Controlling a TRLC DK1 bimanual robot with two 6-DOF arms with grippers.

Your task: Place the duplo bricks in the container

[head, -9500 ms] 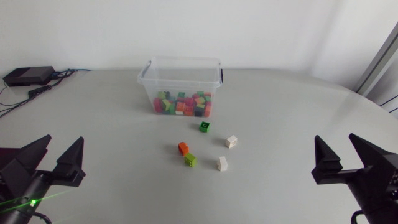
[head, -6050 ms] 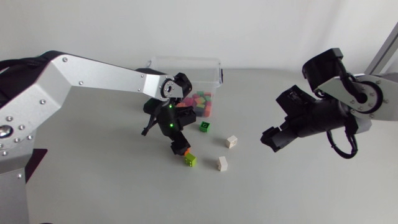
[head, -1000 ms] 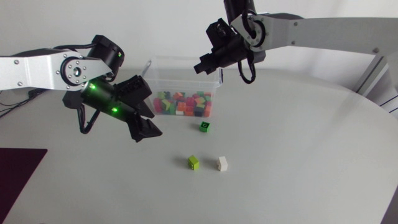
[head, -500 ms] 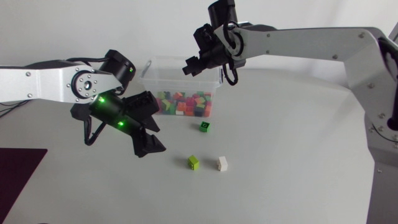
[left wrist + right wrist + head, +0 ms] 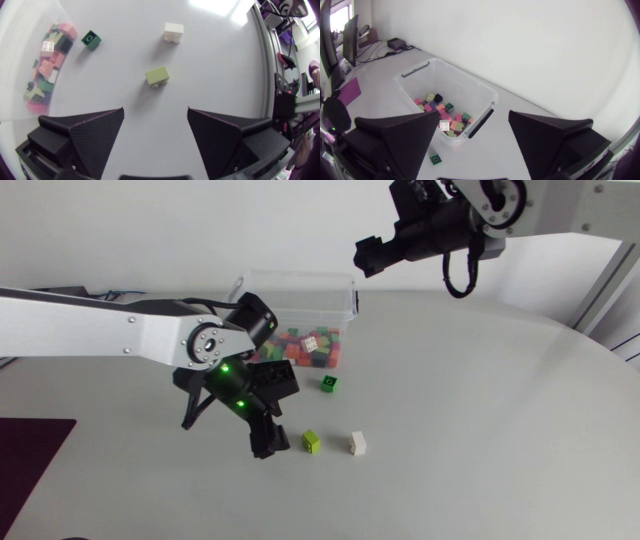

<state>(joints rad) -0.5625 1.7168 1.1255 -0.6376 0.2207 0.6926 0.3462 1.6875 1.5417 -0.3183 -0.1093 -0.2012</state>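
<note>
Our left gripper (image 5: 155, 131) hangs low over the pale grey table (image 5: 480, 430), its two black wedge fingers spread wide and holding nothing. Straight ahead of the gap between them lies the small lime green duplo brick (image 5: 157, 76), apart from both fingers. Beyond it sits the small white duplo brick (image 5: 173, 32). Off to one side, nearer the container, is the small dark green duplo brick (image 5: 90, 39), hollow underside up.

In the head view all three loose bricks lie on the table in front of the clear plastic container (image 5: 296, 282). The dark green one is near its front wall, and the lime and white ones are side by side further out. The left gripper is just beside the lime brick, on the side away from the white one. We cannot tell from this view whether its tips touch the table.

The container holds a heap of mixed-colour bricks (image 5: 442, 112) in pink, orange, green and black. One white piece lies on top near the front wall.

Our right gripper (image 5: 475, 142) is raised well above the table, near the container's far right corner in the head view. Its wrist view looks down into the container. Its fingers stand wide apart, with nothing between them.
</note>
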